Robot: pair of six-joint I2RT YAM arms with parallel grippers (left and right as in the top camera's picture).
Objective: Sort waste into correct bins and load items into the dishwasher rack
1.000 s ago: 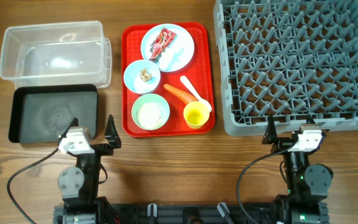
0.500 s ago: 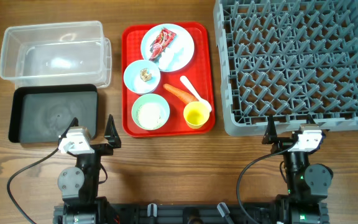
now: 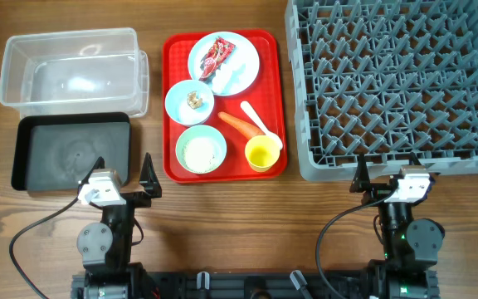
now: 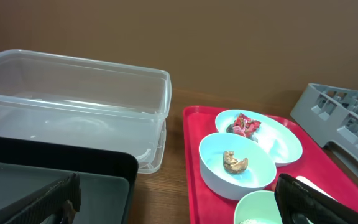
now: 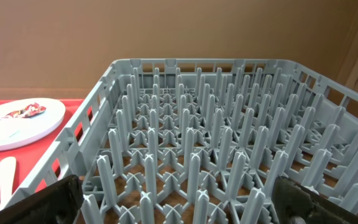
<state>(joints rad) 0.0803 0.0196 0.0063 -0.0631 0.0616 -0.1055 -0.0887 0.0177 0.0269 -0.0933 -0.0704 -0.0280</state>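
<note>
On the red serving tray a light-blue plate holds a red wrapper and a white paper scrap. A small light-blue bowl holds a brown food scrap. A pale-green bowl holds rice grains. An orange carrot, a white spoon and a yellow cup lie beside them. The clear tub and black tray are at the left, the grey rack at the right. My left gripper and right gripper are open and empty at the front edge.
The tub, black tray, small bowl with the scrap and the plate with the wrapper show in the left wrist view. The rack fills the right wrist view, with the plate at its left.
</note>
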